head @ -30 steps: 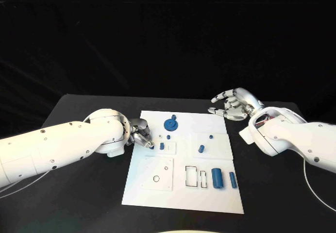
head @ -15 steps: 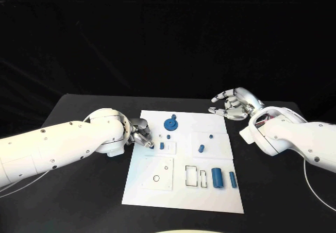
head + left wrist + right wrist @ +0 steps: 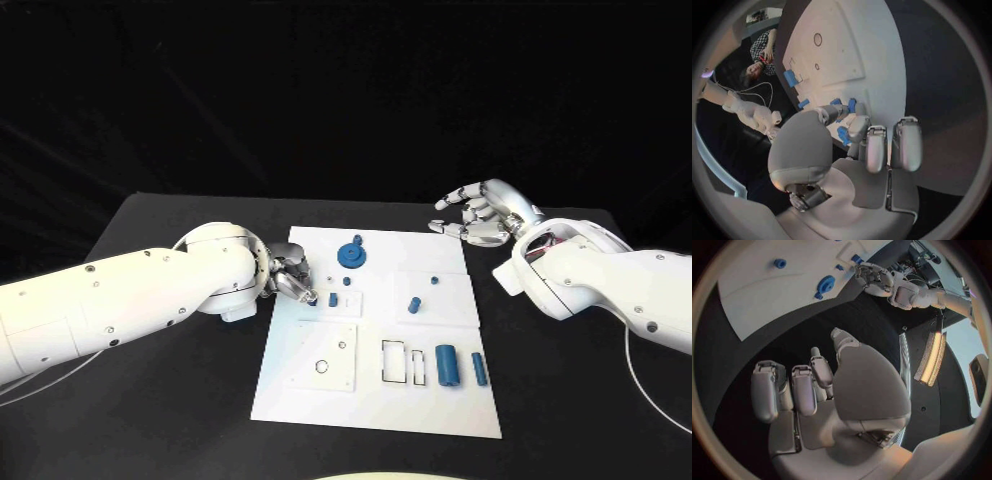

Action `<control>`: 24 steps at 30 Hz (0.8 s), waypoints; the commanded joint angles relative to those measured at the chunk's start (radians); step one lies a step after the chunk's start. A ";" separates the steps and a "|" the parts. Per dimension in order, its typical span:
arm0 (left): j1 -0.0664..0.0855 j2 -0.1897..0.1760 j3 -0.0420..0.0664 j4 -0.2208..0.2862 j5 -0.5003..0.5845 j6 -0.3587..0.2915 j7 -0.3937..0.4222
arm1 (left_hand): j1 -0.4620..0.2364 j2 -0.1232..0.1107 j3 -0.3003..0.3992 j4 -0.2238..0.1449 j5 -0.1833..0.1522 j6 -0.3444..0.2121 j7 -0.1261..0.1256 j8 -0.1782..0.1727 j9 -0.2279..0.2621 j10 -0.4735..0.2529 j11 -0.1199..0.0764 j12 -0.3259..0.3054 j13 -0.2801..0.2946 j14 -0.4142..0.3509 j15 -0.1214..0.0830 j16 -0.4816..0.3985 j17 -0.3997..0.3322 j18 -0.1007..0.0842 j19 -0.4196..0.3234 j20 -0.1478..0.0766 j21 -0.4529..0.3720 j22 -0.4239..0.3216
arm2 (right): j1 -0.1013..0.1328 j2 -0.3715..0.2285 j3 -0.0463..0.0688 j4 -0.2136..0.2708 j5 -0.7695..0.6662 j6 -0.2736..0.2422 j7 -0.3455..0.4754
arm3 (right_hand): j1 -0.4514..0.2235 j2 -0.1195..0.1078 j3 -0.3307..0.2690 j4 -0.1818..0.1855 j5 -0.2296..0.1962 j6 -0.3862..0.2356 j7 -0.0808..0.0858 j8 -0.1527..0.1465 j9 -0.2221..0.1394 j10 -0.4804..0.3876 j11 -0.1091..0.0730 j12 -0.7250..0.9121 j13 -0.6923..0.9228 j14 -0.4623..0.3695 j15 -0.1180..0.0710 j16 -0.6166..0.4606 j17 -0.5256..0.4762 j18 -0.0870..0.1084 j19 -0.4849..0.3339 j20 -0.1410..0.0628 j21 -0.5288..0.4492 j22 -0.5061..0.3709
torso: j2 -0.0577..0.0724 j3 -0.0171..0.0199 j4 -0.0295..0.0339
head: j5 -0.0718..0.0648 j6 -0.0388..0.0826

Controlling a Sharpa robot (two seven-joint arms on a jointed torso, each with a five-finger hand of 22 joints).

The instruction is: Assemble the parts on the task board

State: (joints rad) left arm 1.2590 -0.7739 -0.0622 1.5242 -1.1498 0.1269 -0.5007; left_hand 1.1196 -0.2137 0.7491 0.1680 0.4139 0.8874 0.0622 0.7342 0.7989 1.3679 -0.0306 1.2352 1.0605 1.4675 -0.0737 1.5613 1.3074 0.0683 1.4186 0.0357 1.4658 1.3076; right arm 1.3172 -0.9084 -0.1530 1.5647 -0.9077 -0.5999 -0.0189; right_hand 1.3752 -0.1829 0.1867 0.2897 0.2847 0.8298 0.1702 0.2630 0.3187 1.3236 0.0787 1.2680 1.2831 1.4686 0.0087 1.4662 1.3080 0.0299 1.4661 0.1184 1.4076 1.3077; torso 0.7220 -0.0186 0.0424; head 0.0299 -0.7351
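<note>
**Left hand down at the board's edge, right hand waiting off its far corner**

The white task board (image 3: 378, 390) lies in the middle of the black table (image 3: 159, 400), and the blue parts are scattered across it. A round blue disc (image 3: 351, 257) with a small blue peg (image 3: 356, 240) just beyond it sits near the far end. A short blue peg (image 3: 333, 299) stands by the board's left edge, with another tiny blue piece (image 3: 346, 282) close by. Another blue peg (image 3: 414, 305) leans in the middle of the board. Nearer me, two blue cylinders (image 3: 449, 366) lie side by side, the slimmer one (image 3: 479, 371) on the outside, right next to a pair of dark-outlined rectangular slots (image 3: 394, 362).

My left hand (image 3: 291, 281) is down at the board's left edge, fingertips just beside that short peg. In the left wrist view my fingers (image 3: 879, 145) are curled close together, with blue pieces (image 3: 844, 134) right at their tips, but I cannot tell whether I am gripping one or only touching.

My right hand (image 3: 483, 216) hovers off the board's far right corner, above the table. Its fingers (image 3: 792, 387) are loosely curled and apart, holding nothing.
</note>
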 commanded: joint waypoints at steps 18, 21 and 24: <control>-0.005 0.016 -0.005 -0.017 0.043 0.018 0.002 | -0.073 -0.007 0.032 -0.079 -0.017 0.044 -0.038 -0.009 0.000 0.016 -0.013 0.001 0.011 0.101 -0.019 0.006 0.255 -0.016 0.005 -0.013 0.000 0.050 | -0.001 -0.002 0.000 0.002 -0.004 0.002 0.012 | -0.009 0.001 0.006 -0.001 0.005 -0.001 -0.006 0.007 -0.002 0.002 -0.001 0.000 -0.001 0.044 -0.006 -0.002 0.023 0.011 0.011 -0.009 0.000 0.171 | 0.000 0.0002 0.0001 | -0.003 -0.007; -0.005 0.016 -0.005 -0.019 0.043 0.021 0.002 | -0.078 -0.008 0.013 -0.068 -0.019 0.047 -0.039 -0.012 -0.001 0.016 -0.014 0.001 0.011 0.101 -0.019 0.006 0.255 -0.016 0.006 -0.014 -0.001 0.050 | -0.001 -0.002 0.000 0.002 -0.004 0.002 0.012 | -0.009 0.001 0.006 -0.001 0.005 -0.001 -0.006 0.007 -0.002 0.002 -0.001 0.000 -0.001 0.044 -0.006 -0.002 0.023 0.011 0.011 -0.009 0.000 0.171 | 0.001 0.0006 0.0001 | -0.003 -0.008; -0.005 0.017 -0.006 -0.022 0.043 0.021 0.001 | -0.084 -0.009 -0.018 -0.053 -0.021 0.051 -0.040 -0.016 -0.002 0.015 -0.015 0.000 0.012 0.101 -0.020 0.005 0.254 -0.016 0.005 -0.015 -0.002 0.048 | -0.001 -0.002 0.000 0.002 -0.004 0.002 0.012 | -0.009 0.001 0.006 -0.001 0.005 -0.001 -0.006 0.007 -0.002 0.002 -0.001 0.000 -0.001 0.044 -0.006 -0.002 0.023 0.011 0.011 -0.009 0.000 0.171 | 0.001 0.0006 -0.0002 | -0.003 -0.009</control>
State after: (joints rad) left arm 1.2590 -0.7616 -0.0638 1.5010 -1.1204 0.1237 -0.5020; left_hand 1.0436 -0.2253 0.7449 0.1054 0.3982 0.9182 0.0425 0.7215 0.7977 1.3802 -0.0425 1.2352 1.0716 1.4651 -0.0859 1.5612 1.3073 0.0683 1.4258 0.0285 1.4658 1.3075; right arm 1.3172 -0.9103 -0.1530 1.5651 -0.9076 -0.5999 -0.0188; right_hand 1.3751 -0.1829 0.1867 0.2896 0.2847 0.8298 0.1702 0.2630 0.3178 1.3236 0.0787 1.2680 1.2829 1.4685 0.0087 1.4662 1.3077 0.0300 1.4661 0.1184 1.4076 1.3075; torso 0.7226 -0.0181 0.0422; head 0.0269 -0.7433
